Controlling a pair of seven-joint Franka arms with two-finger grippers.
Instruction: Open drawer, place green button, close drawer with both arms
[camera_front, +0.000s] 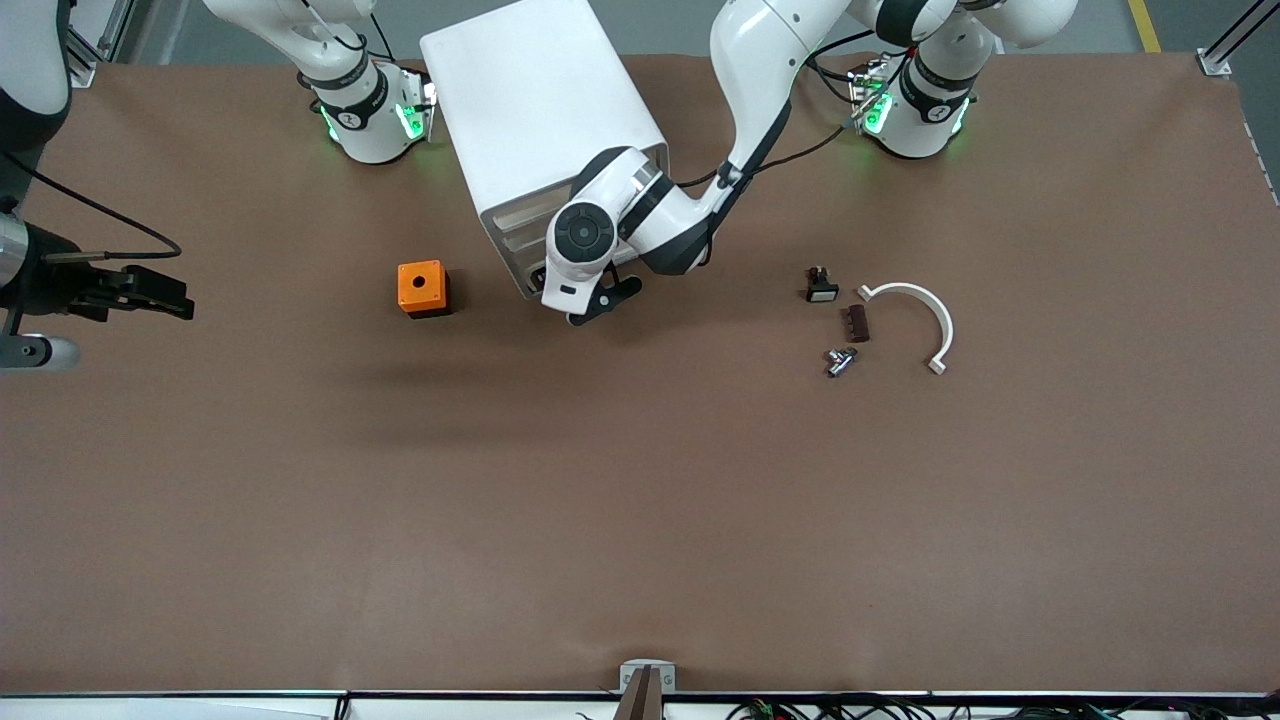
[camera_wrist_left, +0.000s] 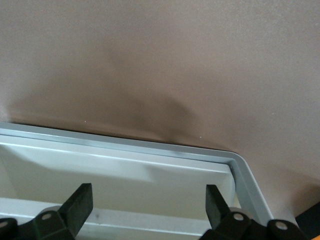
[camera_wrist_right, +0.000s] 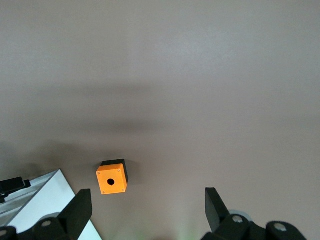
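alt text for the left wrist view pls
The left gripper, fingers open, hangs over the front edge of a white drawer of the cabinet, with nothing between its fingers. Bare brown table fills the rest.

Matt brown table (camera_front: 640, 500), perhaps paper-covered; smooth white plastic-looking cabinet (camera_front: 530, 100); glossy orange cube (camera_front: 422, 288)

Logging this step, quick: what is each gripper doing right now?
Left gripper: open, empty, at the front of the white cabinet, fingers over a drawer tray.
Right gripper: open, empty, up over the table with the orange cube below.
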